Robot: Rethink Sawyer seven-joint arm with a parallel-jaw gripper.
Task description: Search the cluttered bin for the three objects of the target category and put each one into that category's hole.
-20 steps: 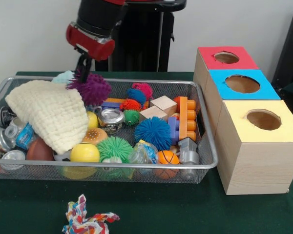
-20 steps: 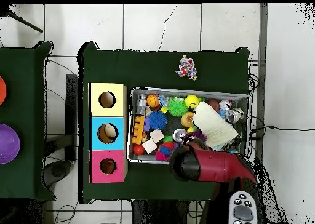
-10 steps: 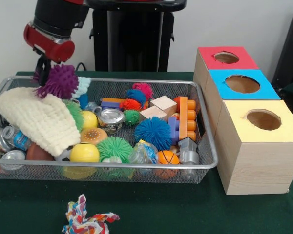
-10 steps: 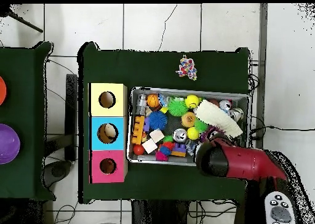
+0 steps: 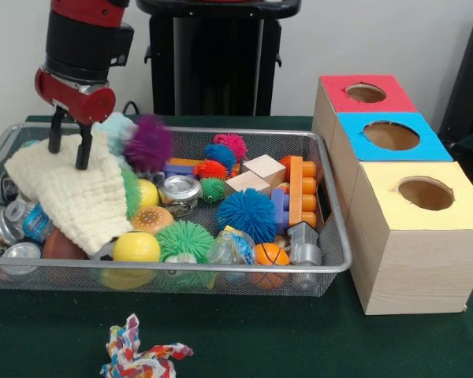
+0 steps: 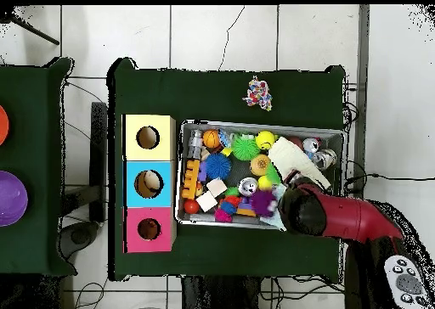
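Note:
My gripper point(image 5: 69, 144) stands open over the left part of the wire bin point(image 5: 221, 131), its fingertips point(image 5: 83, 160) down at the cream knitted cloth point(image 5: 83, 197), with nothing between them. A purple spiky ball point(image 5: 148, 142) is loose just to its right, blurred, near the bin's back rim; from overhead this purple ball point(image 6: 262, 202) lies beside the arm's head point(image 6: 302, 210), which hides the gripper. More spiky balls lie in the bin: blue point(image 5: 246, 214), green point(image 5: 184, 239), red point(image 5: 211, 169) and pink point(image 5: 232, 144). Red point(image 5: 366, 93), blue point(image 5: 390, 135) and yellow point(image 5: 426, 193) hole boxes stand to the right.
The bin also holds cans point(image 5: 178, 190), wooden blocks point(image 5: 262, 170), an orange brick point(image 5: 298, 189), a yellow ball point(image 5: 136, 247) and a small basketball point(image 5: 270, 253). A knotted rope toy point(image 5: 138, 356) lies on the green cloth in front of the bin.
The gripper has let go of the purple spiky ball, which now sits to its right. The gripper has opened and come down onto the cream cloth.

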